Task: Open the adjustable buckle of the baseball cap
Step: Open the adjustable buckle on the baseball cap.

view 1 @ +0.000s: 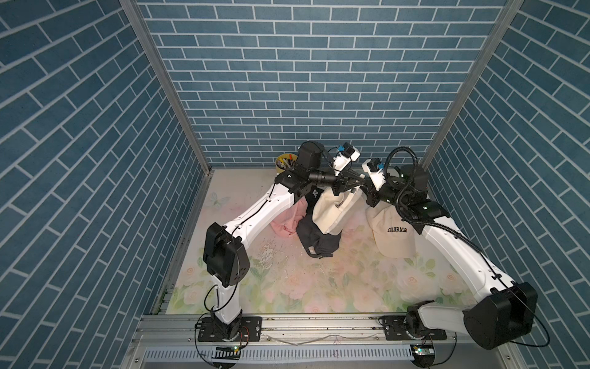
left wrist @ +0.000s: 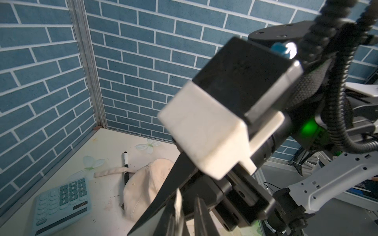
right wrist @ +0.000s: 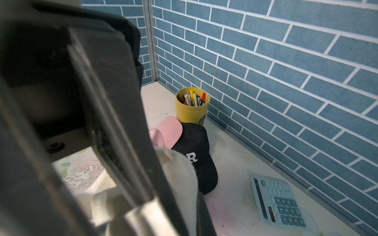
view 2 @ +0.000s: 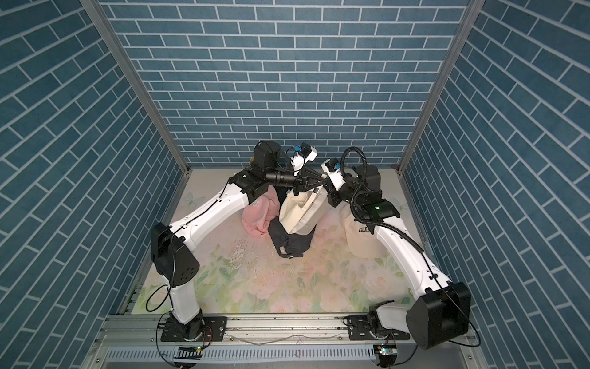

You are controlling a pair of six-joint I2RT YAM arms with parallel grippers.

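The left arm and the right arm meet over the back of the counter. The cream cap hangs between them, up in the air, in both top views. Its low edge hangs over the black cap. The black cap lies on the counter and has a white R on it.

The right fingers are pressed together on the top edge of the cream cap. The cloth bunches up right beside them. The left fingers are near each other, with a thin pale strip between them. I cannot tell if they pinch it. The 2 sets of fingers are just beside each other.

A pink cap lies partly under the black cap, on the left arm's side. The COLORADO cap, also cream, sits under the right arm. A pen lies just beside it. A yellow cup full of pens stands by the back wall, near the pink cap. A blue calculator lies flat by the back wall too.
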